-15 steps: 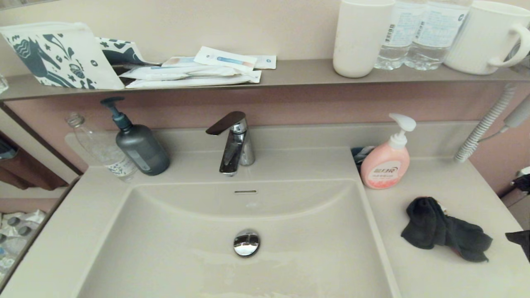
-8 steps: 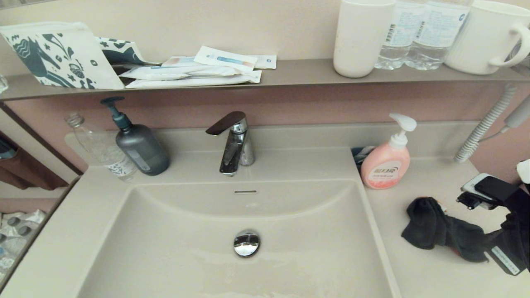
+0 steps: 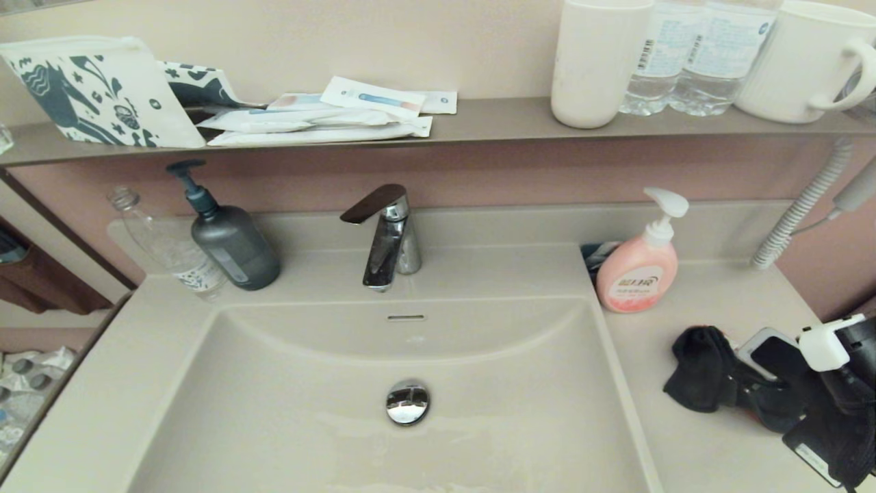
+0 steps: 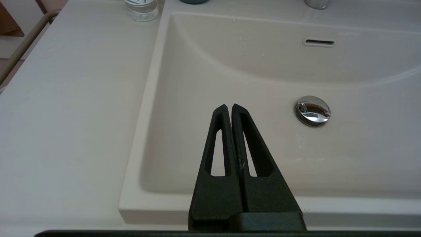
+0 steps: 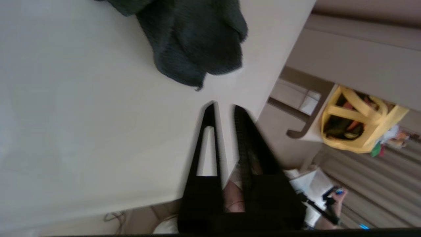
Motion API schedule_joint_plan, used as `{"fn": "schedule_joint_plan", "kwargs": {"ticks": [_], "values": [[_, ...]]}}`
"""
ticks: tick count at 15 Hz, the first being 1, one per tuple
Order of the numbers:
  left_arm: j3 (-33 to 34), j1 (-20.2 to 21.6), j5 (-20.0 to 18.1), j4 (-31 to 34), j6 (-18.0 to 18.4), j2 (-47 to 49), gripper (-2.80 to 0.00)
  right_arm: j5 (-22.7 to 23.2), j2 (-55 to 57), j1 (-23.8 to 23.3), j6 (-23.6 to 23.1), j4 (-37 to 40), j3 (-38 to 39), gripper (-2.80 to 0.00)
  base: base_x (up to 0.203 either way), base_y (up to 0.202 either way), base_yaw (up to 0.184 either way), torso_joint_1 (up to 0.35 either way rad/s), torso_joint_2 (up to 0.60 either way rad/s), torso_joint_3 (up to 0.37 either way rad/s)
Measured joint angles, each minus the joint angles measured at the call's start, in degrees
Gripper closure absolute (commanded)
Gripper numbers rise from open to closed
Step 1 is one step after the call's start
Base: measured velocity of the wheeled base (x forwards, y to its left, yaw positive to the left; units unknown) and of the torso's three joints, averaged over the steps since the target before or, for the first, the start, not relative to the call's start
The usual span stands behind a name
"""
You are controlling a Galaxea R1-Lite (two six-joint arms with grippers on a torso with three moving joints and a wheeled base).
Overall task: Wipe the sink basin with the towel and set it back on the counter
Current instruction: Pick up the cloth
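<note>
The towel (image 3: 708,373) lies crumpled, charcoal face up, on the counter (image 3: 712,452) right of the sink basin (image 3: 308,411). My right gripper (image 3: 777,404) has come in from the right and hangs low at the towel's right end. In the right wrist view the gripper (image 5: 224,105) is open by a narrow gap and holds nothing. The towel (image 5: 197,42) lies just ahead of its tips, apart from them. My left gripper (image 4: 229,106) is shut and empty, above the basin's (image 4: 230,72) front left part, left of the chrome drain plug (image 4: 312,110).
A pink soap dispenser (image 3: 640,270) stands on the counter behind the towel. The faucet (image 3: 387,236), a grey pump bottle (image 3: 229,239) and a clear bottle (image 3: 168,246) line the back. The counter's right edge (image 5: 263,108) is close beside my right fingers.
My right arm has come into the head view from the right edge and moved down and left to the towel's right end. The towel has not moved.
</note>
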Motion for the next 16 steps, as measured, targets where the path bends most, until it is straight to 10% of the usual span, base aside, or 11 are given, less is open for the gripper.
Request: {"fn": "schedule_joint_plan", "kwargs": {"ticks": [16], "values": [[0.00,0.00,-0.05,-0.02,0.01,0.00,0.00,0.25,13.11,0.35,-3.12,-18.73,3.21,-2.80,0.000,0.000,0.000,0.000,0.00,0.000]]}}
